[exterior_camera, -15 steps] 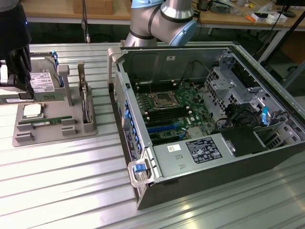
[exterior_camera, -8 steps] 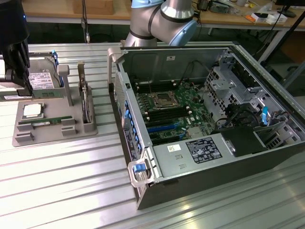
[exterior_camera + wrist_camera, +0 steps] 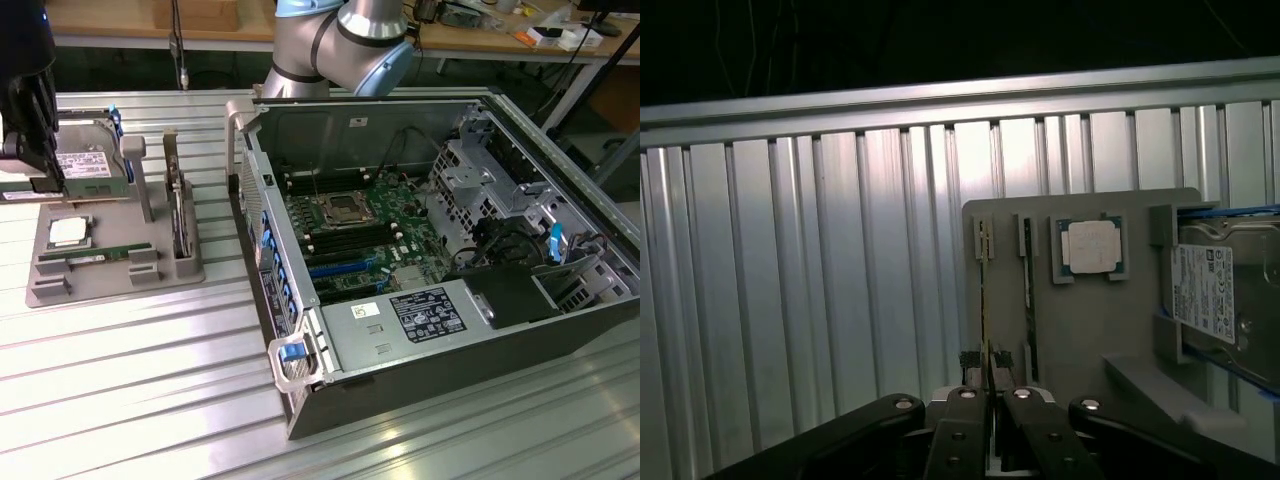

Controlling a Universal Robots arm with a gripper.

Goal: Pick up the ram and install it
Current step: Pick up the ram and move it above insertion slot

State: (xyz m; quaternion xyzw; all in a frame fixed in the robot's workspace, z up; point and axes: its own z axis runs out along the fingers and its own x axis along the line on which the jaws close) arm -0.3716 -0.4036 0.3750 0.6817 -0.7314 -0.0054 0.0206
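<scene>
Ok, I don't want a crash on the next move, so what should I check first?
1. Memory stick clear of its tray: ok.
2. Hand shut on the memory stick: ok.
3. Hand lined up with the memory stick: ok, already holding it.
4. Computer case open: ok.
5. Slot on the board free: cannot tell.

White label (image 3: 1202, 290) on hard drive (image 3: 1257, 300), black sticker (image 3: 425, 313) on case cover (image 3: 392, 350) (print too small), nothing legible

The arm (image 3: 340, 40) runs off the top edge of the frame, and black fingers (image 3: 960, 430) hide one end of the memory stick (image 3: 984, 330).
</scene>
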